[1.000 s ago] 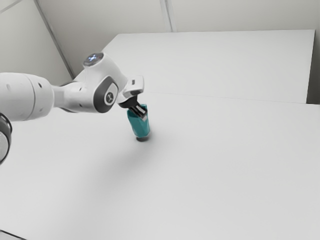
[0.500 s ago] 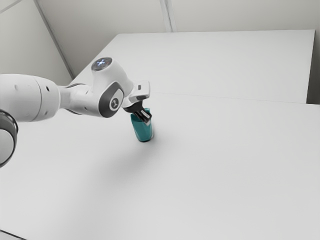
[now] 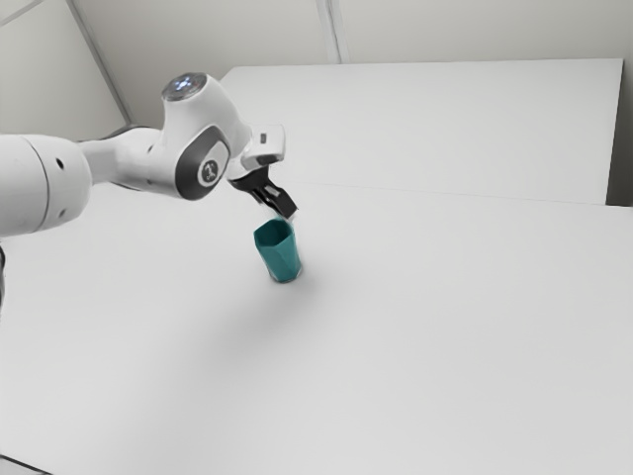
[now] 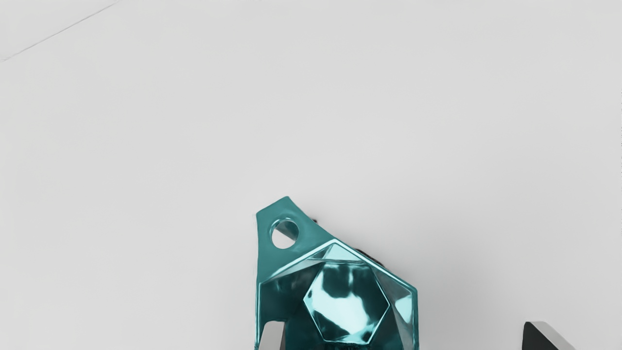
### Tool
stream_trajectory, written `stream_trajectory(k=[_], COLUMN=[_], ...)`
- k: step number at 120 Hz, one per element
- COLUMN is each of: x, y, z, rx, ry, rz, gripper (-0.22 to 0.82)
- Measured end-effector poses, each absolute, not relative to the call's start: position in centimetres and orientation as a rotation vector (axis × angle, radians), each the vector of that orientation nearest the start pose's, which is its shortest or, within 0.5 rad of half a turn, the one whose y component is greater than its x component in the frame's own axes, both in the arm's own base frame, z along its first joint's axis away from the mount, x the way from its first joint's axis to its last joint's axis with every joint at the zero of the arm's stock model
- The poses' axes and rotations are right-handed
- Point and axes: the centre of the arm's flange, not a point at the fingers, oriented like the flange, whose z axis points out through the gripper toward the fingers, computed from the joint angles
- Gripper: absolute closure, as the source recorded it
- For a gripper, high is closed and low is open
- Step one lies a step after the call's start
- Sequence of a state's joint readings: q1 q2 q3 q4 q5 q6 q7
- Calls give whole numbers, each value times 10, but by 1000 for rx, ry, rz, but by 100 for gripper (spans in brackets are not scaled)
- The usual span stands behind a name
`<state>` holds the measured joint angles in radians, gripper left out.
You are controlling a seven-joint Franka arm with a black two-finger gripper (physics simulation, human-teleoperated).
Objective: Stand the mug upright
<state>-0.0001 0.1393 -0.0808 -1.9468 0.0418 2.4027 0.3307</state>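
The teal mug point(image 3: 281, 256) stood upright on the pale table point(image 3: 425, 327), base down and mouth up. The black gripper point(image 3: 285, 209) was just above the mug's rim, with its two fingers point(image 4: 273, 336) spread wide apart and nothing clasped between them. In the wrist view, one fingertip overlapped the mug's mouth, while the other was well out past the opposite side of the mug; whether the nearer one touched it, I could not tell. The mug's handle point(image 4: 266, 255), pierced by a round hole, jutted from its side, and the six-sided inner floor point(image 4: 346, 304) shone inside the mug. The white arm point(image 3: 124, 158) reached toward the mug from the exterior view's left, and a soft shadow point(image 3: 247, 322) lay on the table beside the mug.
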Motion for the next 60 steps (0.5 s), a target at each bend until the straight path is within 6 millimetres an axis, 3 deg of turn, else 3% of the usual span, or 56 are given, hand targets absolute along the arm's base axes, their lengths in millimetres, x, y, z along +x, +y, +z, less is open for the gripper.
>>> stream_trajectory(k=[22, 37, 51, 60], x=[611, 604, 597, 591], y=[-4, 9, 11, 10], z=[530, 558, 585, 592], rx=[-2965, -2969, -2962, -2964], ry=[501, 432, 397, 380], rz=[-390, -281, -227, -189], gripper=[3, 2, 1, 1])
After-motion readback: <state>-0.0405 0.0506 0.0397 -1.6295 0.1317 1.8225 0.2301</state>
